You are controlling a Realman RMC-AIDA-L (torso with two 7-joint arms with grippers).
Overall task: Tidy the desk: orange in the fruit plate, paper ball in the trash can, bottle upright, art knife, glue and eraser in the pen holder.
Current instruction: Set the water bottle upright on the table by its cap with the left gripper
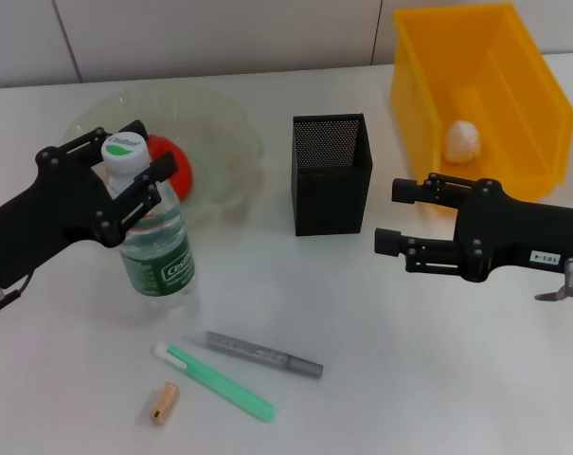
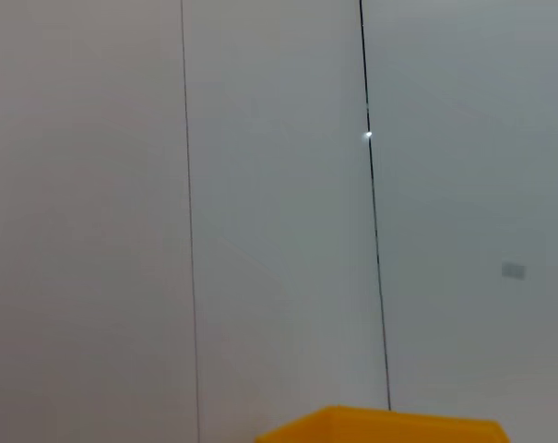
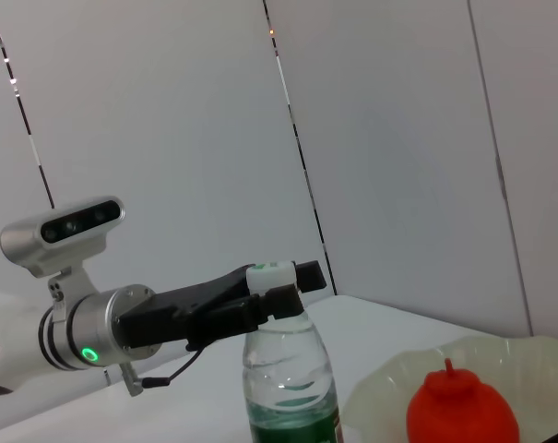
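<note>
White tabletop (image 1: 409, 379) is seen across the lower frame. Pale panelled wall (image 1: 220, 38) runs along the top, split by dark seams (image 2: 375, 231).

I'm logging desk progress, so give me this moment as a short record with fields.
bottle: upright, left gripper closed around its neck
orange: in the fruit plate
paper ball: in the trash can
pen holder: looks empty
eraser: on the desk beside the green stick and grey stick
right gripper: open, beside the pen holder

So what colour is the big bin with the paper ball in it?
Bright yellow. The trash can shows best in the head view, with the white paper ball inside.
</note>
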